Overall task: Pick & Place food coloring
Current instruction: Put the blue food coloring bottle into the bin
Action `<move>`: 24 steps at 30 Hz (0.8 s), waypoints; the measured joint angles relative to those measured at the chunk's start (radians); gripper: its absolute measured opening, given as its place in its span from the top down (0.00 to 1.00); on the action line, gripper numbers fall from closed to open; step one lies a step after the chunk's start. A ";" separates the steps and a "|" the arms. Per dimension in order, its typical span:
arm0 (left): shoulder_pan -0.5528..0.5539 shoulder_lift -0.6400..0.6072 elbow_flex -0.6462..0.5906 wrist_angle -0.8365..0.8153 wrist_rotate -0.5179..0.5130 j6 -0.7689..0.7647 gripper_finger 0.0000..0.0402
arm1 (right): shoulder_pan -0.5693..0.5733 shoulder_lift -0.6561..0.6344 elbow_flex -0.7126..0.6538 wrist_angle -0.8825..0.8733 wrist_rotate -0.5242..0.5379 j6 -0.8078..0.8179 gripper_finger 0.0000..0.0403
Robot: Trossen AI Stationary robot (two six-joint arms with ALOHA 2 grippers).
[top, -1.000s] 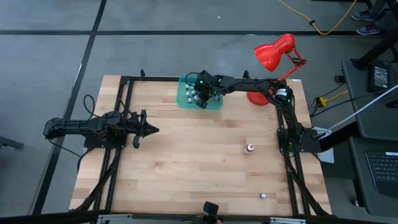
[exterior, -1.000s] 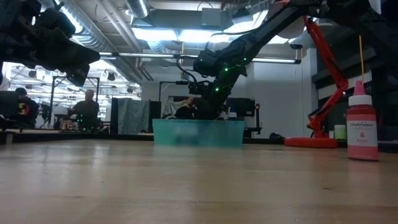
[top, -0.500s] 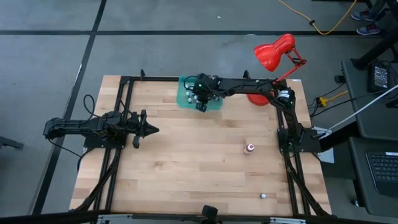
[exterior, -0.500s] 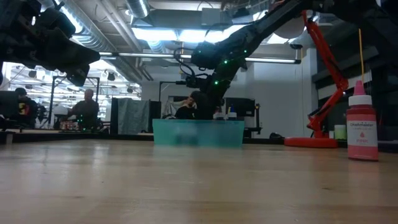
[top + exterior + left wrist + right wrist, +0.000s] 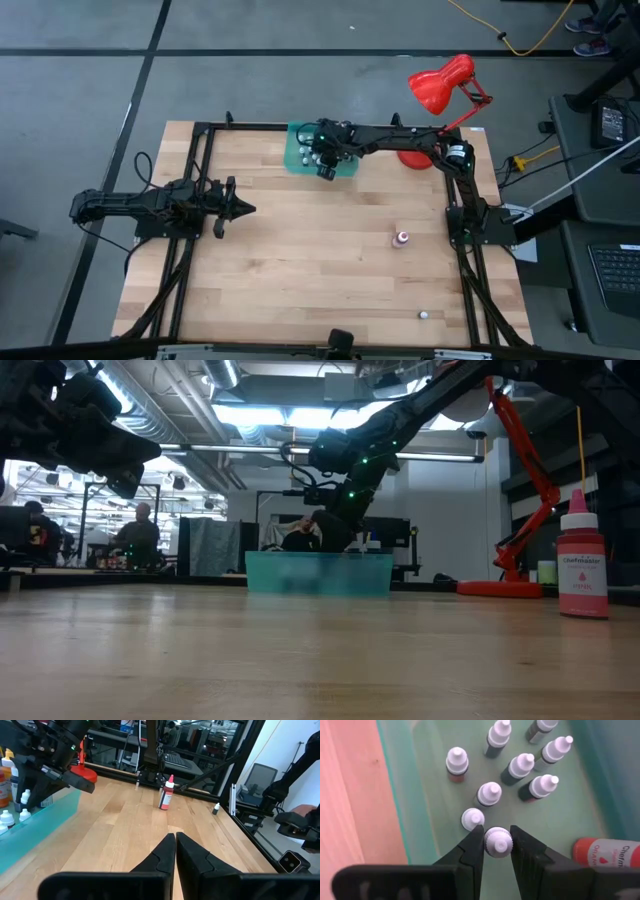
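Over the teal tray (image 5: pixel 297 160), the right gripper (image 5: pixel 497 842) has its fingers around one small food coloring bottle (image 5: pixel 497 840), not yet lifted; two bottles (image 5: pixel 402 239) already stand on the desk (image 5: pixel 300 260), left gripper (image 5: pixel 243 209) clenched, idle.

Even overhead light on the wooden table (image 5: pixel 300 260), glaring ceiling lights (image 5: pixel 262 412) at 12 o'clock, soft foreground blur low down.

The tray (image 5: pixel 297 160) is sitting at the table's (image 5: pixel 300 280) twelve o'clock, bottles (image 5: pixel 521 765) standing inside. The right gripper (image 5: pixel 497 842) is reaching into it. A lamp (image 5: pixel 440 85) is standing at two, another bottle (image 5: pixel 402 238) at four.
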 joint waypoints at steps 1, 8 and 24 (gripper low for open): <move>0.000 0.000 0.000 0.000 0.000 0.000 0.97 | -0.001 0.000 0.000 -0.001 0.000 0.000 0.79; 0.000 0.000 0.000 0.000 0.000 0.000 0.97 | -0.002 0.020 0.001 0.001 0.000 0.013 0.79; 0.000 0.000 0.000 0.000 0.000 0.000 0.97 | -0.033 0.017 -0.039 0.048 0.000 0.015 0.79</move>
